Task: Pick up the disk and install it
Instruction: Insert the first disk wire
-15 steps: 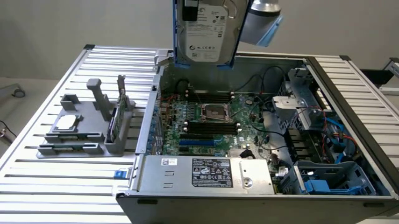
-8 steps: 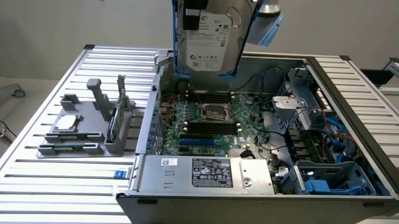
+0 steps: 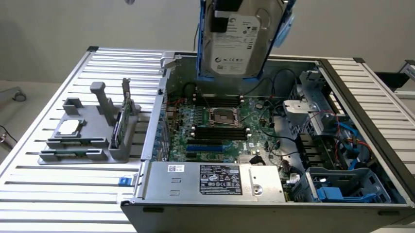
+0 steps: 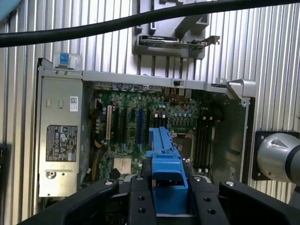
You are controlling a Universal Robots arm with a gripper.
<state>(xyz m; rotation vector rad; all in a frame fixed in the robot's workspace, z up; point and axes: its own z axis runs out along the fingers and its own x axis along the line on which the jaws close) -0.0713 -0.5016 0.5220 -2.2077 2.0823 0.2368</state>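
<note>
Gripper (image 4: pixel 169 187) is partly closed, clamped on the blue carrier of the disk (image 3: pixel 236 41), which hangs upright above the open computer case (image 3: pixel 161 111); advisable handling: grip firm, disk square, well clear of motherboard (image 3: pixel 220 126) and cables (image 3: pixel 350 141).

Exterior oblique, wrist overhead; both share the case (image 3: pixel 227 214).

readable text: none | disk (image 3: pixel 263 9) white label (image 3: pixel 236 48): print too small | power supply (image 3: pixel 263 184) stickers (image 3: pixel 220 178): print illegible
</note>
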